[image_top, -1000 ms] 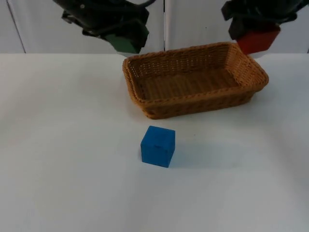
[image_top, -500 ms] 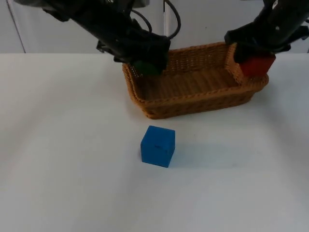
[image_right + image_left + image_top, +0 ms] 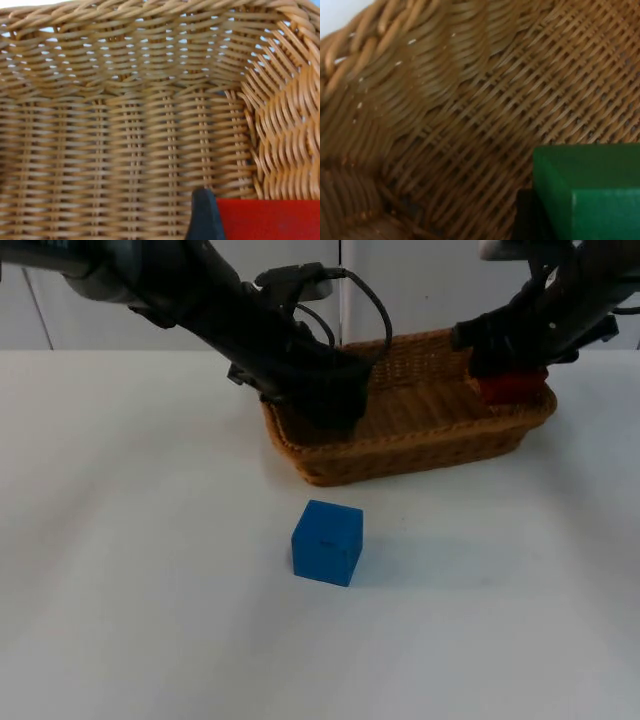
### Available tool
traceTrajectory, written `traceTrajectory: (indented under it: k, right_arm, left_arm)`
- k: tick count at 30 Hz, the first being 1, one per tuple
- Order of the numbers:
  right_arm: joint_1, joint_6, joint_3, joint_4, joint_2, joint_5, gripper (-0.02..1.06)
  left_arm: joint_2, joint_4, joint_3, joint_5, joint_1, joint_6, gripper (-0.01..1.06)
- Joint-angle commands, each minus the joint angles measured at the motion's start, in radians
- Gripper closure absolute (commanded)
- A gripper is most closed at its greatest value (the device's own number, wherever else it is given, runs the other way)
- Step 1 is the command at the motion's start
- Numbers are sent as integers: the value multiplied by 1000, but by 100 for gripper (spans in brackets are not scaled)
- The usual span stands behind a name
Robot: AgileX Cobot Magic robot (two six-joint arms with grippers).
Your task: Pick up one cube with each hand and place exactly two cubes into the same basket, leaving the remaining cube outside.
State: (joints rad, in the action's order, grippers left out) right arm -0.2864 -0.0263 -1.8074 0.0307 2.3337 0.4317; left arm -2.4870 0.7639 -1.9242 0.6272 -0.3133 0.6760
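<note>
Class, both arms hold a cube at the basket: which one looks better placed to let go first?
Probably the left gripper: its green cube sits low over the wicker basket floor.

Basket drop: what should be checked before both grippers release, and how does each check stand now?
1. Left gripper inside the basket: ok.
2. Green cube over the woven floor: ok.
3. Right gripper at the basket's other end: ok.
4. Red cube below the rim and inside: not yet.
5. Either cube resting on the floor: cannot tell.
6. Blue cube outside, on the table: ok.
</note>
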Motion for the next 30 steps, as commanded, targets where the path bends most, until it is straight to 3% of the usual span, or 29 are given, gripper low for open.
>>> traceTrajectory:
  k: [1, 13, 17, 18, 22, 23, 26, 28, 29, 30]
  right_arm:
    - [-8, 16, -4, 2, 17, -6, 105]
    - [-17, 42, -4, 0, 34, 0, 104]
    - [-17, 42, -4, 0, 34, 0, 87]
    - [-17, 42, -4, 0, 34, 0, 87]
    - [-17, 42, -4, 0, 34, 0, 59]
    - [-17, 42, -4, 0, 34, 0, 59]
    - [-17, 42, -4, 0, 34, 0, 47]
    - [-17, 42, -4, 0, 34, 0, 40]
    - [-17, 42, -4, 0, 34, 0, 40]
    - [-17, 42, -4, 0, 34, 0, 39]
  left_arm:
    - [-1, 25, -6, -4, -4, 7, 105]
    - [-4, 25, -6, -4, -4, 7, 105]
    - [-4, 25, -6, -4, -4, 7, 105]
    - [-4, 25, -6, -4, -4, 7, 105]
    - [-6, 25, -6, 2, -4, 7, 99]
    - [-6, 25, -6, 2, -4, 7, 99]
    - [-6, 25, -6, 17, -4, 7, 82]
    - [-6, 25, -6, 24, -4, 7, 57]
    - [-6, 25, -6, 24, -4, 7, 57]
    - [-6, 25, -6, 29, -4, 7, 45]
